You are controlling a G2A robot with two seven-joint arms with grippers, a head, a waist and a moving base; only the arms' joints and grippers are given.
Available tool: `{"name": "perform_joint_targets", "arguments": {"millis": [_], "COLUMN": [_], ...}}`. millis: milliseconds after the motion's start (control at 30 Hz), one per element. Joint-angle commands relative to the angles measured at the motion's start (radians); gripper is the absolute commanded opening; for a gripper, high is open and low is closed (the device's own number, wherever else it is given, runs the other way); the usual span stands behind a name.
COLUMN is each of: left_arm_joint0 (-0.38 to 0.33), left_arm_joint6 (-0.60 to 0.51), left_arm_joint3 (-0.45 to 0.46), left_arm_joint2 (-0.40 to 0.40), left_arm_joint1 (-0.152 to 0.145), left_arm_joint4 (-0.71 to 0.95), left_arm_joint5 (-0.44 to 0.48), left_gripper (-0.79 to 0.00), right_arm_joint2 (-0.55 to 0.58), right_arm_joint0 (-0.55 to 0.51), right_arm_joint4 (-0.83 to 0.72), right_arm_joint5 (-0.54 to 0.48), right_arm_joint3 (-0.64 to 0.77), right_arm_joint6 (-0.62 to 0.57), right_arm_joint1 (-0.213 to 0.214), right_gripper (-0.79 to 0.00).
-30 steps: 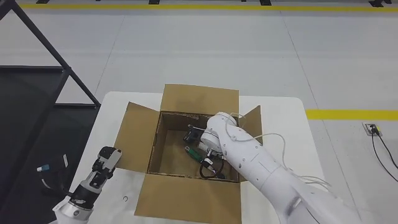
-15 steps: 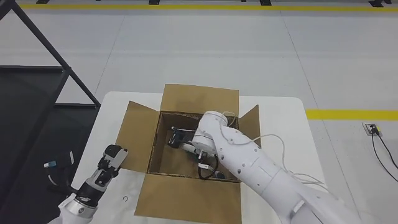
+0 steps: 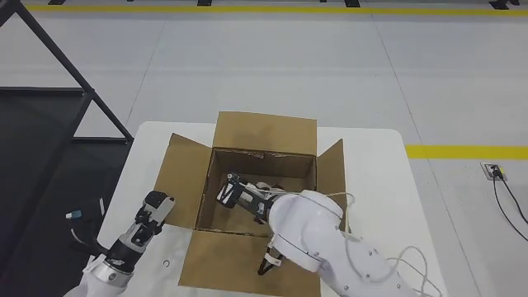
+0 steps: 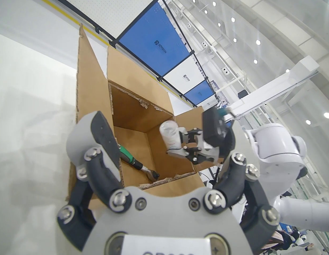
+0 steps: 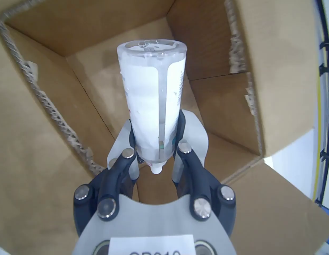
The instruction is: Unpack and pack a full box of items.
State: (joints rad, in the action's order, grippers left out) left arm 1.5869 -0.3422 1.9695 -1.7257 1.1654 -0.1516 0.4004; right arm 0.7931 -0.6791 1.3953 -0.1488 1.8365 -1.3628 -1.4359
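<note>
The white desk point(image 3: 371, 157) carries an open cardboard box point(image 3: 266, 132). The right hand point(image 5: 156, 134) is clenched on a clear bottle point(image 5: 152, 88) at its cap end, within the box's opening, toward the left. The left hand point(image 3: 158, 205) hangs released just beside the box's left flap. A green-handled tool point(image 4: 130, 157) lies on the box floor.

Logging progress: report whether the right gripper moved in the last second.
Yes: the right gripper, holding the bottle, moved across the box toward its left wall.
</note>
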Motion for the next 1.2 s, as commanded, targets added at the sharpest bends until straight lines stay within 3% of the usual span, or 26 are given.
{"name": "perform_joint_targets", "arguments": {"millis": [0, 167, 367, 633, 933, 1167], "left_arm_joint0": [-0.002, -0.009, -0.016, -0.029, -0.039, -0.049], "left_arm_joint6": [-0.003, -0.01, -0.011, -0.015, -0.019, -0.013], "left_arm_joint3": [-0.002, -0.006, -0.011, -0.011, -0.001, 0.01], "left_arm_joint2": [0.004, 0.019, 0.027, 0.047, 0.067, 0.083], "left_arm_joint1": [0.0, -0.001, -0.001, -0.002, -0.002, -0.002], "left_arm_joint4": [0.001, 0.0, 0.001, -0.004, -0.028, -0.044], "left_arm_joint5": [0.002, 0.004, 0.002, -0.008, -0.035, -0.06], "left_gripper": [0.0, 0.0, 0.0, 0.0, 0.0, 0.0], "right_arm_joint2": [0.011, 0.079, 0.21, 0.472, 0.777, 0.858], "right_arm_joint0": [-0.047, -0.166, -0.278, -0.446, -0.433, -0.343], "right_arm_joint4": [0.112, 0.261, 0.441, 0.364, 0.067, -0.016], "right_arm_joint5": [0.067, 0.159, 0.278, 0.375, 0.307, 0.211], "right_arm_joint3": [0.103, 0.316, 0.428, 0.513, 0.312, 0.062], "right_arm_joint6": [0.007, 0.004, -0.048, 0.004, -0.043, -0.129], "right_arm_joint1": [0.006, 0.021, 0.03, 0.036, 0.045, 0.059], "right_gripper": [-0.785, -0.785, -0.785, -0.785, -0.785, -0.785]}}
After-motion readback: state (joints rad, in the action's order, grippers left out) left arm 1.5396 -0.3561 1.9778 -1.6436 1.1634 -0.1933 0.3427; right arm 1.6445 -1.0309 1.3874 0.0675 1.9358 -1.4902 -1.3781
